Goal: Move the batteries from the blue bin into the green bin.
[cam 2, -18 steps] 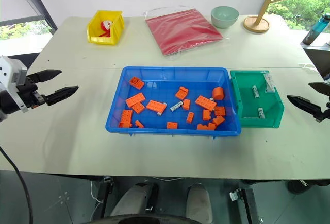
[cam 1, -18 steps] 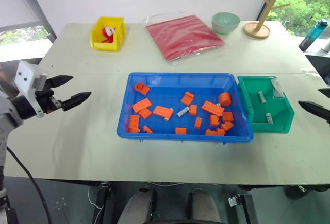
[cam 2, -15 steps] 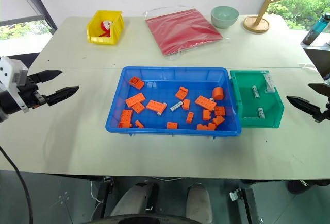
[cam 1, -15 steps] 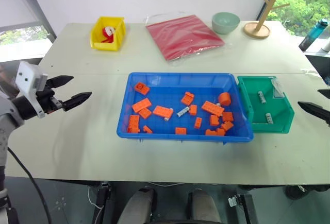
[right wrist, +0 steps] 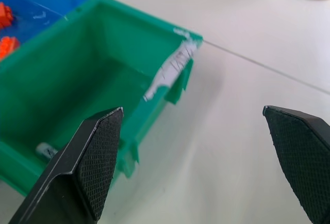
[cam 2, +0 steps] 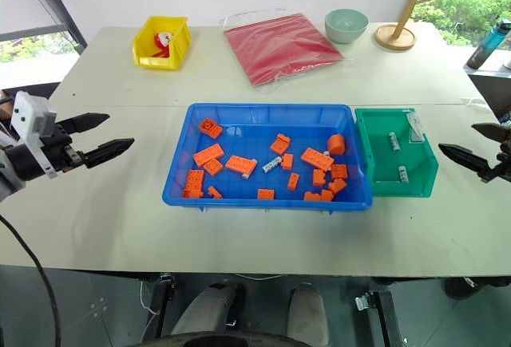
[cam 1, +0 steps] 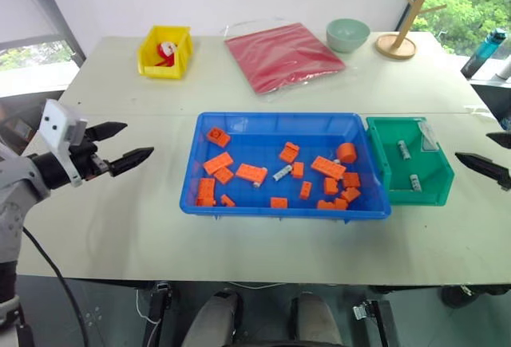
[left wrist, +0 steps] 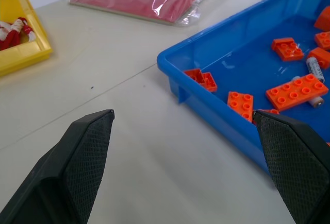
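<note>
among orange bricks (cam 1: 253, 174) mid blue bin (cam 1: 239, 207) lies a battery (cam 1: 283, 173), two more in the green bin (cam 1: 436, 193), so my wide, empty left pincer (cam 1: 122, 144) and right pincer (cam 2: 469, 147) risk pinching a brick.

- My left claw (cam 1: 120, 145) hangs out at my left side, pointing roughly level toward the middle, fingers spread wide with nothing between them
- My right claw (cam 2: 471, 146) sits far out right, fingers wide apart and bare too
</note>
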Robot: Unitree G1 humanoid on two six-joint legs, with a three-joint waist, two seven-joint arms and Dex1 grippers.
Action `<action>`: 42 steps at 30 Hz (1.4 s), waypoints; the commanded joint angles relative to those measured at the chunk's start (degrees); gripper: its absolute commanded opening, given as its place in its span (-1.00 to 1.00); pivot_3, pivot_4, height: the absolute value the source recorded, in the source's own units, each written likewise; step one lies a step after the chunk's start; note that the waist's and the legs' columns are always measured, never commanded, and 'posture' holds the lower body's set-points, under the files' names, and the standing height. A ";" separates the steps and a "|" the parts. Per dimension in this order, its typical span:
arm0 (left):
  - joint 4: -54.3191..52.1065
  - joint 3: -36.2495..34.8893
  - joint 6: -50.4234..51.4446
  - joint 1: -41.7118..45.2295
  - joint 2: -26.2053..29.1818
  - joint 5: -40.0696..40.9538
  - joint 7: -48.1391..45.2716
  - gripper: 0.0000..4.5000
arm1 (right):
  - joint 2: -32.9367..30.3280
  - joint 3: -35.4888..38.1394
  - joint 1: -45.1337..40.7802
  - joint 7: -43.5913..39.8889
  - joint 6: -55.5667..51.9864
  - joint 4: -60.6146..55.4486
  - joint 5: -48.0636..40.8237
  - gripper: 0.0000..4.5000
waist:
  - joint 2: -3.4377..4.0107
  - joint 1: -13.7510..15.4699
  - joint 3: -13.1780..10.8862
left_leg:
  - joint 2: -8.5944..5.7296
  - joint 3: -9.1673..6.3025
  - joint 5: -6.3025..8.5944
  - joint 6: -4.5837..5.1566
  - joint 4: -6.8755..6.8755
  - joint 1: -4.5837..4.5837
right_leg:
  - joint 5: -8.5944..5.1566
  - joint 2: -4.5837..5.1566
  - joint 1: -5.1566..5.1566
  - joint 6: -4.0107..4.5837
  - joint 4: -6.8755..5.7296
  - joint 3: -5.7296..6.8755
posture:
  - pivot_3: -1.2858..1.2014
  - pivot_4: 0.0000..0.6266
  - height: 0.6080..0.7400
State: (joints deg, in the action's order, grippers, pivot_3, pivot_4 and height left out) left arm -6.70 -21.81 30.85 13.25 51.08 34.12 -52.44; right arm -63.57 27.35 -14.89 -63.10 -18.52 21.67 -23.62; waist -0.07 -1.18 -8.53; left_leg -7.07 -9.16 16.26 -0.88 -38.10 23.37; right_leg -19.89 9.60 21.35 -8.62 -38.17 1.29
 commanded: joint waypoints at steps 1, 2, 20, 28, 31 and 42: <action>-1.11 -0.77 1.92 4.37 0.62 3.01 -0.40 1.00 | -1.13 -2.37 -4.41 0.38 -3.22 -10.15 -2.21 0.99 | 0.00 -0.01 0.00 | 0.00 -0.01 0.00 0.00 -0.01 0.01 | 0.00 -0.01 0.01 0.00 -0.01 0.00 | 0.03 -0.52 0.65; -0.92 -0.37 2.77 5.56 0.76 3.62 -0.66 1.00 | -0.79 -4.24 -6.44 0.65 -4.49 -12.57 -2.33 0.99 | 0.01 -0.05 -0.01 | 0.01 0.00 0.00 0.00 -0.01 0.01 | 0.00 -0.01 0.01 0.00 -0.01 0.00 | 0.03 -0.52 0.65; -7.29 11.36 1.48 9.99 8.05 3.87 -21.73 1.00 | 32.33 -49.05 -41.66 10.54 -29.66 -24.11 7.43 0.99 | -0.06 -1.37 -0.07 | -0.04 -0.25 0.00 -0.01 0.01 0.14 | 0.00 -0.03 0.13 0.00 -0.14 0.03 | 0.03 -0.52 0.65; -8.68 12.33 0.88 9.94 8.35 3.23 -24.13 1.00 | 42.29 -57.28 -40.88 15.80 -31.05 -18.66 14.07 0.99 | -0.07 -1.49 -0.06 | -0.09 -0.32 0.00 -0.01 0.00 0.15 | 0.00 -0.03 0.20 0.00 -0.44 0.03 | 0.03 -0.52 0.65; -8.97 12.19 1.02 10.00 8.04 3.25 -23.56 1.00 | 44.06 -57.88 -40.46 16.77 -30.72 -15.81 15.81 0.99 | -0.07 -1.56 -0.06 | -0.10 -0.35 -0.01 -0.01 -0.01 0.15 | 0.00 -0.04 0.23 0.00 -0.53 0.03 | 0.03 -0.52 0.65; -7.63 13.90 1.08 12.61 7.40 2.46 -23.00 1.00 | 46.80 -60.39 -39.51 16.60 -26.65 -8.73 21.49 0.99 | -0.07 -2.87 -0.06 | -0.14 -0.40 -0.01 -0.02 0.01 0.15 | 0.00 -0.02 0.46 0.01 -0.96 -0.02 | 0.03 -0.52 0.65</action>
State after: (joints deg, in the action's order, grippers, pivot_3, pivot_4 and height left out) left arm -14.48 -7.51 32.24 24.58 58.26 36.73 -75.55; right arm -17.32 -33.12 -54.36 -46.07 -46.59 13.55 -2.91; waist -0.14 -4.05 -8.59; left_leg -7.20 -9.55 16.25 -0.90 -38.09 23.53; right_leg -19.89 9.57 21.82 -8.61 -39.14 1.27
